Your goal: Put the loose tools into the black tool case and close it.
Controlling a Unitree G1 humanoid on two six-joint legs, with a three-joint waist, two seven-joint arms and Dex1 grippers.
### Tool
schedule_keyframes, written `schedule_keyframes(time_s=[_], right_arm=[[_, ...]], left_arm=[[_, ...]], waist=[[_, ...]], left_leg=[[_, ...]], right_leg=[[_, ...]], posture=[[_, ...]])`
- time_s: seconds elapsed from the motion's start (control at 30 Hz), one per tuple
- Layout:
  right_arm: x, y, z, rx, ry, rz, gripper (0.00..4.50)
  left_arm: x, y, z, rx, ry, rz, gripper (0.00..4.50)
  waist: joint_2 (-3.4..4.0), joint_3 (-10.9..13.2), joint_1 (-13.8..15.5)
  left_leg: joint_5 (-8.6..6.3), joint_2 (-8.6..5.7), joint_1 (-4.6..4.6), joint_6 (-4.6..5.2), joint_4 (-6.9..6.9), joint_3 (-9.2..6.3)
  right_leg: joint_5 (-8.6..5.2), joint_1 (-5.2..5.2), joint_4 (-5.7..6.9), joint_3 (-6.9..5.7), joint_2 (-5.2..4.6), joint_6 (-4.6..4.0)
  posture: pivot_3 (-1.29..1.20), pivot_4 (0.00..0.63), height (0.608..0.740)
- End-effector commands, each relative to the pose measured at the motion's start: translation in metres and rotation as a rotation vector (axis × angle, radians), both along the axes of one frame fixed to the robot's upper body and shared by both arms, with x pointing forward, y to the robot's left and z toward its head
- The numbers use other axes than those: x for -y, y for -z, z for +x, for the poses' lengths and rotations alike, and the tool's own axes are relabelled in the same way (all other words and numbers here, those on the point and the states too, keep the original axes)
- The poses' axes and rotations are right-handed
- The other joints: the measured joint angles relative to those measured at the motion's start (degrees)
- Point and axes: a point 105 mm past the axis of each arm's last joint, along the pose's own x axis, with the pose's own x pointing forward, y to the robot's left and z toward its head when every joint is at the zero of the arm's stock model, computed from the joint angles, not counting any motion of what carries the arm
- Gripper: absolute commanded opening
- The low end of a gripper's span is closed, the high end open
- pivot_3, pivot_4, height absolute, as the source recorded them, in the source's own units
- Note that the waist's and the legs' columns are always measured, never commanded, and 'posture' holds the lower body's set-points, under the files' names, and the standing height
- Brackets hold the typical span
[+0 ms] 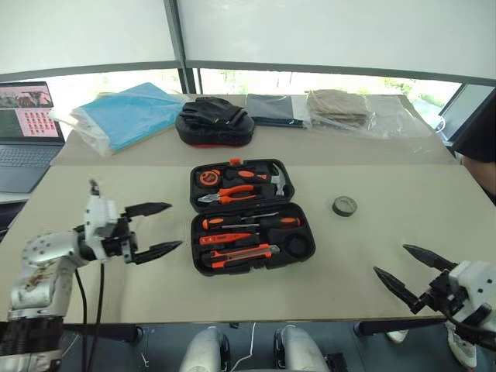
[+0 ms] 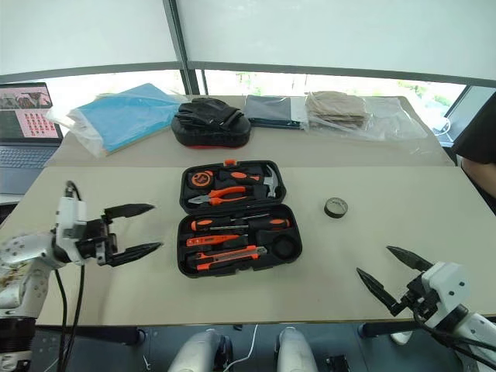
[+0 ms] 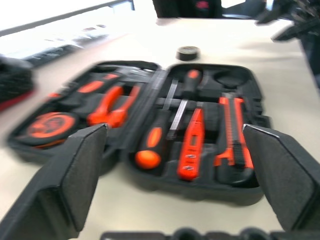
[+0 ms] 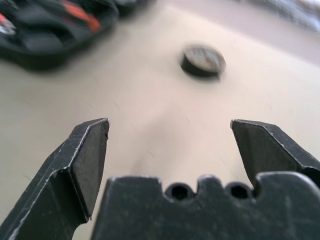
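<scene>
The black tool case (image 1: 309,232) lies open in the middle of the table. Its near half holds two screwdrivers (image 1: 252,222), the orange tester pen (image 1: 225,238) and the utility knife (image 1: 244,254), with a round recess (image 1: 296,246) left bare. The dark tape roll (image 1: 345,205) lies on the table to the right of the case, also seen as the roll (image 4: 202,61) ahead of my right gripper. My left gripper (image 1: 176,225) hovers open just left of the case, holding nothing. My right gripper (image 1: 390,259) stands open near the table's front right edge, a good way short of the roll.
The case's far half holds pliers (image 1: 229,194), a hammer (image 1: 275,182) and a tape measure (image 1: 207,177). Along the back lie a black padded mitt (image 1: 215,122), a blue bag (image 1: 124,116) and bagged cloths (image 1: 337,108). A laptop (image 1: 27,132) stands far left; a person (image 1: 480,132) is at the right edge.
</scene>
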Motion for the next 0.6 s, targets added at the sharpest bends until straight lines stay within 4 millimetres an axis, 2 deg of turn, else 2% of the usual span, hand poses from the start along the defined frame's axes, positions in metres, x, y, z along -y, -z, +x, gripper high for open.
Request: schedule_keyframes(time_s=[0.03, 0.13, 0.23, 0.27, 0.33, 0.4, 0.5, 0.6], right_arm=[[-0.009, -0.039, 0.038, 0.064, -0.078, -0.042, 4.50], [-0.031, -0.046, 0.063, -0.052, -0.248, -0.110, 4.50], [-0.041, -0.048, 0.090, -0.136, -0.324, -0.192, 4.50], [-0.043, -0.048, 0.099, -0.161, -0.331, -0.217, 4.50], [-0.044, -0.044, 0.115, -0.223, -0.342, -0.271, 4.50], [-0.046, -0.037, 0.126, -0.268, -0.368, -0.337, 4.50], [-0.048, -0.030, 0.137, -0.319, -0.385, -0.374, 4.50], [-0.051, -0.024, 0.143, -0.362, -0.410, -0.391, 3.83]], left_arm=[[-0.007, -0.011, -0.001, 0.020, 0.007, -0.019, 4.48], [-0.004, -0.010, -0.005, -0.011, 0.049, -0.025, 4.48], [0.004, -0.009, -0.007, -0.018, 0.082, -0.026, 4.48], [0.007, -0.009, -0.007, -0.019, 0.094, -0.027, 4.48], [0.014, -0.009, -0.009, -0.014, 0.116, -0.028, 4.48], [0.021, -0.009, -0.011, -0.011, 0.143, -0.026, 4.48], [0.029, -0.009, -0.014, -0.007, 0.166, -0.030, 4.48], [0.031, -0.008, -0.016, -0.006, 0.171, -0.031, 4.50]], waist=[[-0.02, 0.03, -0.51], [-0.01, 0.07, -1.13], [-0.14, 0.13, -1.05], [-0.16, 0.14, -1.01], [-0.16, 0.15, -0.89], [-0.17, 0.15, -0.64], [-0.17, 0.15, -0.58], [-0.17, 0.15, -0.63]], left_leg=[[0.00, 0.01, 0.02, 0.00, 0.01, 0.04], [0.01, 0.01, 0.03, 0.01, -0.01, 0.06], [0.00, 0.13, 0.00, 0.00, -0.08, 0.02], [-0.02, 0.16, -0.05, -0.04, -0.08, -0.03], [-0.05, 0.15, -0.29, -0.08, -0.08, -0.02], [-0.05, 0.08, -0.75, -0.06, -0.03, -0.02], [-0.06, -0.04, -0.94, -0.03, 0.07, 0.06], [-0.13, -0.12, -1.01, 0.08, 0.06, 0.04]], right_leg=[[0.04, -0.01, 0.00, 0.01, 0.00, -0.02], [0.08, -0.05, 0.01, 0.04, 0.05, -0.05], [0.04, -0.07, -0.01, -0.07, 0.20, -0.26], [0.19, -0.07, 0.00, -0.10, 0.27, -0.50], [0.26, -0.29, -0.01, -0.10, 0.29, -0.37], [0.36, -0.74, 0.02, -0.10, 0.27, -0.22], [0.42, -0.88, 0.03, -0.07, 0.23, -0.10], [0.44, -0.88, -0.08, -0.09, 0.17, 0.02]], posture=[[0.00, 0.150, 0.740], [0.00, 0.150, 0.740], [0.00, 0.150, 0.740], [0.00, 0.150, 0.740], [0.00, 0.150, 0.740], [0.00, 0.150, 0.740], [0.00, 0.150, 0.740], [0.00, 0.150, 0.740]])
